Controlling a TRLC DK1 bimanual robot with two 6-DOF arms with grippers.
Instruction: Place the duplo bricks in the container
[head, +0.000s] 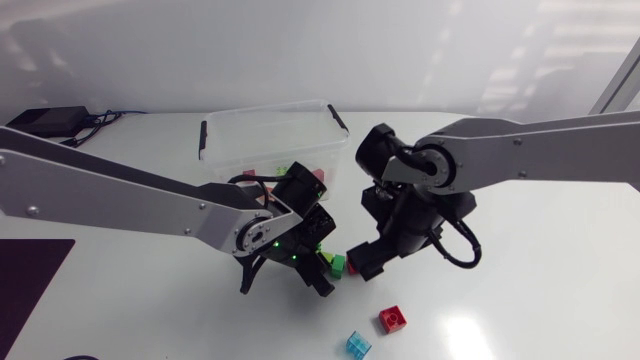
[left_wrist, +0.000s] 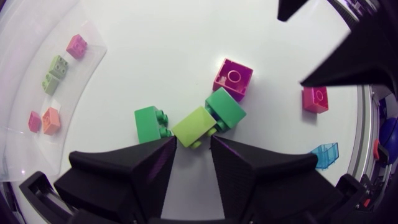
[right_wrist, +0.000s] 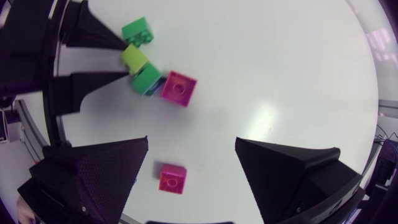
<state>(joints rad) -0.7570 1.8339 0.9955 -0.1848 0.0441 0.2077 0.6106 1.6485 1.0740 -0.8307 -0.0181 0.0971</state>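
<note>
A knot of duplo bricks lies on the white table: a lime brick (left_wrist: 194, 126), a green one (left_wrist: 226, 107), a darker green one (left_wrist: 149, 123) and a red one (left_wrist: 233, 78). My left gripper (left_wrist: 193, 143) is low over the table and open, with the lime brick's near corner at its fingertips. In the right wrist view the lime brick (right_wrist: 134, 57) sits at those tips. My right gripper (right_wrist: 191, 142) stands wide open above a red brick (right_wrist: 172, 179) that lies free between its fingers. The clear container (head: 265, 112) behind both grippers holds several bricks.
A red brick (head: 393, 318) and a light blue brick (head: 358, 345) lie near the table's front edge. The two grippers (head: 318, 272) (head: 364, 260) are close together over the brick cluster. A black cable and box sit at the far left.
</note>
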